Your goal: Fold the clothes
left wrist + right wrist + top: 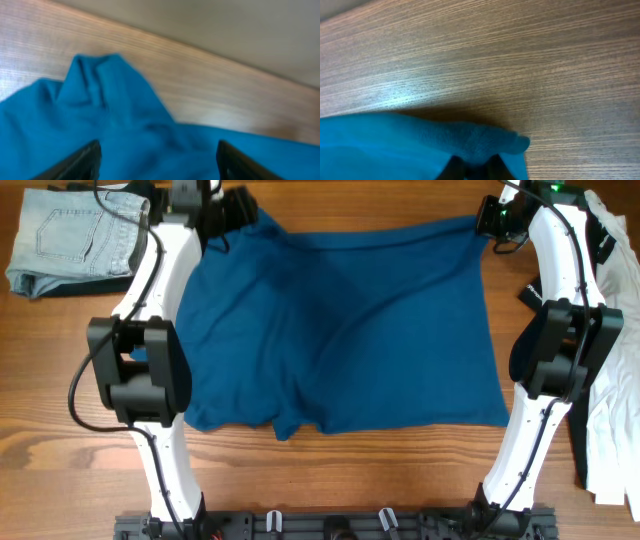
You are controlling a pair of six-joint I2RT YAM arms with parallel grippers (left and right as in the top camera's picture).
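Note:
A blue garment (340,330) lies spread across the middle of the wooden table. My left gripper (232,218) is at its far left corner. In the left wrist view its fingers (159,157) are wide apart over the blue cloth (110,115), open and holding nothing. My right gripper (490,220) is at the far right corner. In the right wrist view its fingers (475,167) are pinched together on the blue cloth's corner (485,140), held just above the table.
Folded light denim jeans (75,235) lie at the far left corner. White clothing (615,360) with a dark item lies along the right edge. Bare wood table (60,450) lies in front of the garment and at its left.

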